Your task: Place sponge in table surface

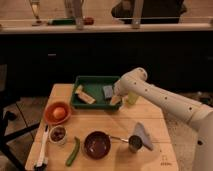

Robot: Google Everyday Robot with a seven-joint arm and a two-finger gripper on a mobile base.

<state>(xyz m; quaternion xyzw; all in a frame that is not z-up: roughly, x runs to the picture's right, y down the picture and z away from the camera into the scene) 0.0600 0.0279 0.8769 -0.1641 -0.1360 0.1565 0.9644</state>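
The grey-blue sponge [108, 91] lies flat in the right part of the dark green tray [94, 84]. My gripper [117, 97] hangs down at the tray's right edge, just right of the sponge. The white arm reaches in from the right. The light wooden table surface [155, 119] carries the tray and all the other items. A green cup [132, 99] stands right behind the arm, partly hidden by it.
Tan and yellowish pieces [84, 96] lie in the tray's left part. An orange bowl [57, 113], a small bowl [58, 134], a green cucumber [73, 150], a dark bowl [97, 144], a metal cup [134, 143], a grey folded cloth [144, 134] and a white brush [42, 149] sit on the table.
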